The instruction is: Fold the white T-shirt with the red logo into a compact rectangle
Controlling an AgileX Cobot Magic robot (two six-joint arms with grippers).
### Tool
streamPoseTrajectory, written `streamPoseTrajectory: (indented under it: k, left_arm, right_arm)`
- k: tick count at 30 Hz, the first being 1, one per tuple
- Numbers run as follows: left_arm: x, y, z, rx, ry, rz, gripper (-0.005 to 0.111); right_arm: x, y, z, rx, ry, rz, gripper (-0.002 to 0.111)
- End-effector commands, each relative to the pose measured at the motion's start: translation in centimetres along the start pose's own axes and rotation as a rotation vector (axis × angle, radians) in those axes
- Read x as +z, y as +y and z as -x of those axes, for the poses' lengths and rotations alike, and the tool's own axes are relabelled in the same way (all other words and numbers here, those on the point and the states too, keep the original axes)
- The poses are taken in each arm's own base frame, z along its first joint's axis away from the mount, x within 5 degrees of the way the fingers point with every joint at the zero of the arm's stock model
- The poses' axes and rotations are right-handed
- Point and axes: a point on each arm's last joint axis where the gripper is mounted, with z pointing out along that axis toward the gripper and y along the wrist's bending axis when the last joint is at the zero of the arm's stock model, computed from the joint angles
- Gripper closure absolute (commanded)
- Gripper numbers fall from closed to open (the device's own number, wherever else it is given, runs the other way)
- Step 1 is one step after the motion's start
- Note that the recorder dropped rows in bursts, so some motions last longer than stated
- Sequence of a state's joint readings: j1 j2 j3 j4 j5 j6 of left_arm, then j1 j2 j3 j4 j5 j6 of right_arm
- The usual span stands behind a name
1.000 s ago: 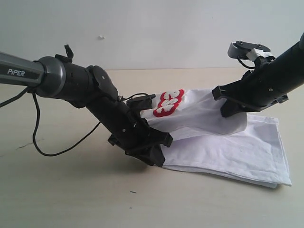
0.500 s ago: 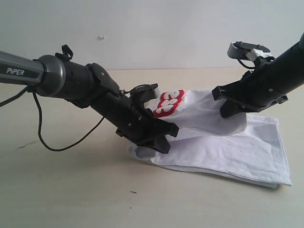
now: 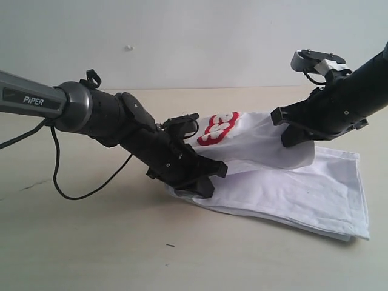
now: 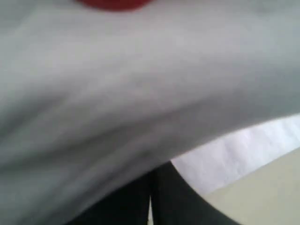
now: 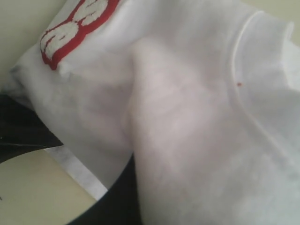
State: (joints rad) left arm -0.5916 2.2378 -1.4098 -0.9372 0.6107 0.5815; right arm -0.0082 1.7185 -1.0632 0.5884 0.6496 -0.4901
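The white T-shirt lies partly folded on the table, its lower layers flat. An upper layer with the red logo is held off the table between both grippers. My left gripper is shut on the shirt's left edge, just below the logo. My right gripper is shut on the fold at the right, cloth draping from it. In the left wrist view, grey cloth covers the closed black fingers. The right wrist view shows the logo, a seam line, and one dark finger under the cloth.
The beige table spreads around the shirt, with a pale wall behind it. A black cable loops from the left arm down onto the table at the left. A small dark speck lies near the front.
My left gripper has closed on the shirt's left edge and shifted slightly, staying low over the table. The right gripper has stayed nearly still, holding its fold.
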Motion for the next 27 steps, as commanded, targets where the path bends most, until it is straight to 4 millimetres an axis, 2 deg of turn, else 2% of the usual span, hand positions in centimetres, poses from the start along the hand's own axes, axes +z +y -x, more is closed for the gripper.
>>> streamPoseTrajectory:
  k: [1, 7, 16, 20, 23, 27]
  left_arm:
    - [0.3, 0.6, 0.1, 0.004, -0.014, 0.055, 0.106]
    - [0.3, 0.6, 0.1, -0.021, -0.023, 0.062, 0.106]
    - [0.3, 0.7, 0.2, -0.04, -0.03, 0.064, 0.106]
    - [0.3, 0.6, 0.2, -0.042, -0.028, 0.063, 0.106]
    - [0.3, 0.6, 0.2, -0.043, -0.029, 0.062, 0.106]
    - [0.3, 0.6, 0.2, -0.043, -0.026, 0.061, 0.106]
  right_arm:
    - [-2.2, 0.0, 0.4, -0.039, -0.056, -0.072, 0.108]
    - [-3.4, -0.7, -0.7, -0.043, 0.047, -0.186, 0.108]
    - [-3.7, -0.2, -3.2, -0.076, 0.333, -0.124, 0.108]
    - [-3.9, -0.1, -3.8, -0.077, 0.395, -0.107, 0.108]
    - [-3.4, -0.3, -4.7, -0.071, 0.437, -0.1, 0.108]
    - [-1.4, -1.0, -6.2, -0.041, 0.528, -0.089, 0.108]
